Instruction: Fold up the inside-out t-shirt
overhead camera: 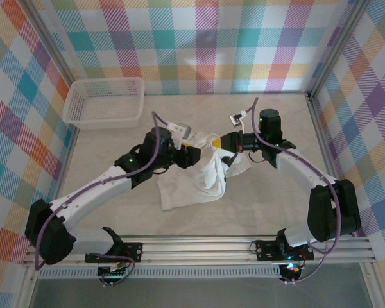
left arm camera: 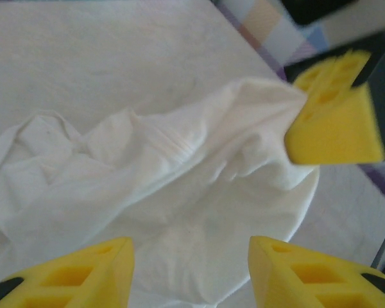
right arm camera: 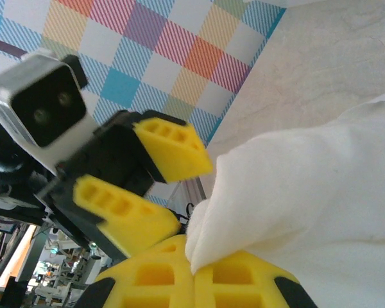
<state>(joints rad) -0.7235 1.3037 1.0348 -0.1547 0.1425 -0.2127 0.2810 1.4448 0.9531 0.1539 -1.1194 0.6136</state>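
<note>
Your left pincer (overhead camera: 192, 156) stands partly open with nothing in its grip; its wrist view shows cloth lying beyond the fingers, none of it pinched. The inside-out t-shirt (overhead camera: 196, 186) lies crumpled at mid-bench (overhead camera: 256, 205). Seen from above, its long axis runs from 7 o'clock to 1 o'clock, and its bulk sits at 6 o'clock of that pincer. Your right pincer (overhead camera: 219, 141) is clamped on the shirt's 1 o'clock end. Judgement: the left arm is nearer the free cloth, so the next grasp falls to it.
</note>
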